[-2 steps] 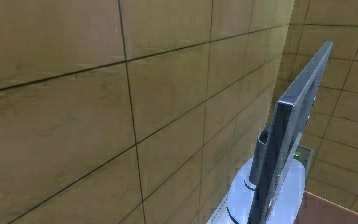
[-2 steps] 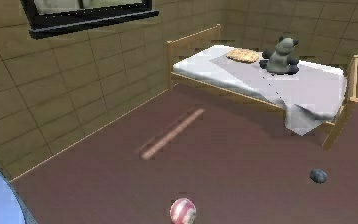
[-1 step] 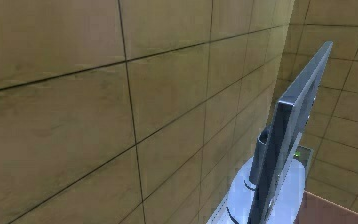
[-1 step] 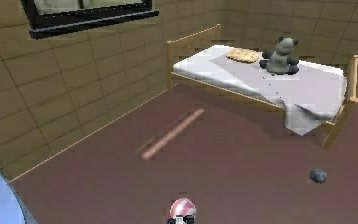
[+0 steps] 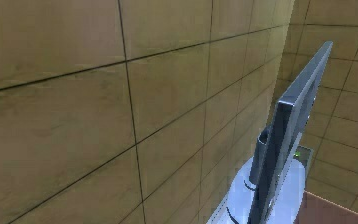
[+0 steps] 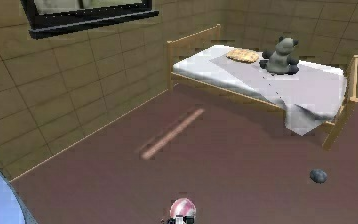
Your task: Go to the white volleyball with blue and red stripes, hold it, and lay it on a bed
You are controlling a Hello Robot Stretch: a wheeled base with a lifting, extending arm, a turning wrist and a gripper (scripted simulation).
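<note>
Forward view: tan tiled wall (image 5: 77, 110) close ahead, dark seams running across it. At this view's right, a flat grey screen (image 5: 292, 110) seen nearly edge-on, upright on a pale stand (image 5: 249, 195). A small green spot (image 5: 303, 153) sits just to the right of the screen's edge, partway down.

Arm side view: dark brown floor (image 6: 97, 185) running out to the same tan tiled walls. Dark-framed window (image 6: 87, 14) high on the wall at upper left.

Bed (image 6: 202, 72) stands in the far corner of the room: light wooden frame, pale sheet. The sheet hangs over the bed's near right corner, down toward the floor. Yellow pillow (image 6: 242, 55) lies flat at the bed's far edge. A dark grey teddy bear (image 6: 281, 55) sits upright just beside it, toward the view's right.

On the floor, a long thin pinkish-tan stick (image 6: 172, 134) lies on a slant in front of the bed, apart from the frame. A small dark lump (image 6: 317, 176), too small to name, lies near the bed's near right corner.

Task's thing: a small round ball (image 6: 181, 211), white with a red band, is at the bottom edge of the arm side view near the middle, well apart from the bed. Blue stripes cannot be made out. Cannot tell whether it rests on the floor.

Gripper fingers: state cannot be told.
</note>
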